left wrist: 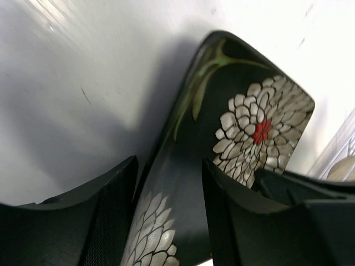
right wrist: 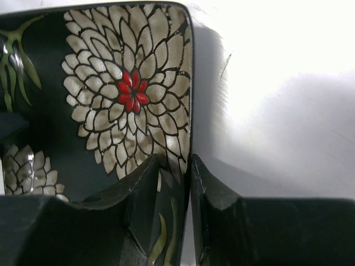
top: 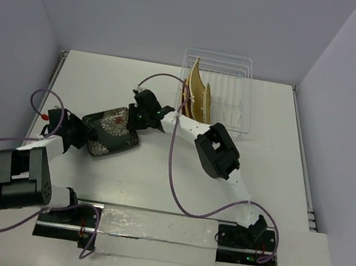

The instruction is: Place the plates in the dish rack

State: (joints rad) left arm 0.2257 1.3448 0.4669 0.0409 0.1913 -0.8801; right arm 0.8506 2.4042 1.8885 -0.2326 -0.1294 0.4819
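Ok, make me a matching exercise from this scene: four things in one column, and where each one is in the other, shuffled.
1 black floral rounded-square plate
2 woven bamboo-like plates
3 left gripper
4 right gripper

A upright in the clear wire dish rack
B at the black plate's rim nearer the rack
C on the white table, outside the rack
D at the black plate's rim farther from the rack

Pairs: 1-C, 2-A, 3-D, 4-B

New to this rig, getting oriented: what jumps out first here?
The black rounded-square plate with white and red flowers sits on the white table left of centre, and the left gripper and right gripper each straddle its rim from opposite sides. At the far edge, woven yellow and orange plates stand on edge in the clear wire dish rack.
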